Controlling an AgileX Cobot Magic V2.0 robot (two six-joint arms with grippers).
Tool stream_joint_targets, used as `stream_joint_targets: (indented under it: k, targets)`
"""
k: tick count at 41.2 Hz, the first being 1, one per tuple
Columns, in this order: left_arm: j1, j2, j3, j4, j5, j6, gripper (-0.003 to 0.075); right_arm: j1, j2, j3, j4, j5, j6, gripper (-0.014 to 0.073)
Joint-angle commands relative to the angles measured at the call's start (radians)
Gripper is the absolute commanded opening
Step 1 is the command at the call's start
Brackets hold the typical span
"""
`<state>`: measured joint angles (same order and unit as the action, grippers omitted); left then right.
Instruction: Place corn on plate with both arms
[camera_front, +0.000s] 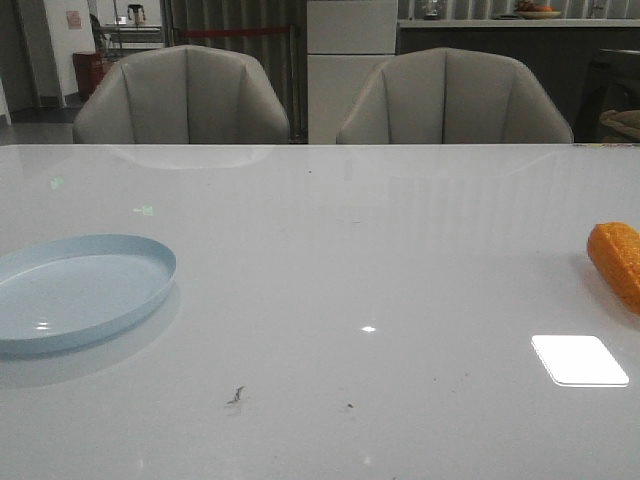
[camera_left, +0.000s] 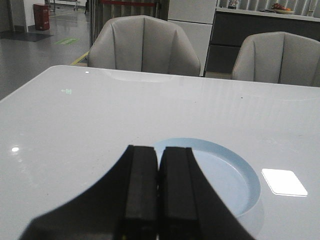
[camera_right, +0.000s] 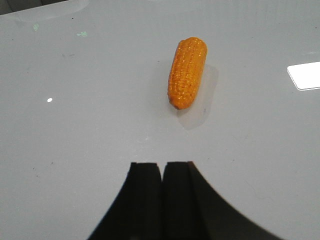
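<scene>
The orange-yellow corn lies on the table at the far right edge of the front view, cut off by the frame. In the right wrist view the whole corn lies ahead of my right gripper, which is shut, empty and well short of it. The pale-blue plate sits empty at the left of the table. In the left wrist view the plate lies just beyond my left gripper, which is shut and empty. Neither gripper shows in the front view.
The glossy white table carries bright light reflections. Two grey chairs stand behind its far edge. Small dark specks mark the table near the front.
</scene>
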<state>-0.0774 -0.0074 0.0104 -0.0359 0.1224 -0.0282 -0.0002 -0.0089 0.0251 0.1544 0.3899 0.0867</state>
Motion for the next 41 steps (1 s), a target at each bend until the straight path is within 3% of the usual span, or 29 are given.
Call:
stream_joint_targets:
  k: [1,41]
  targets:
    - [-0.006,-0.005,0.038,-0.008,-0.098,-0.006,0.0094,-0.004,-0.026,-0.019,0.002,-0.044,0.001,0.0057]
    - [-0.006,-0.005,0.038,-0.008,-0.101,-0.006,0.0094,-0.004,-0.026,-0.019,-0.002,-0.078,0.001,0.0057]
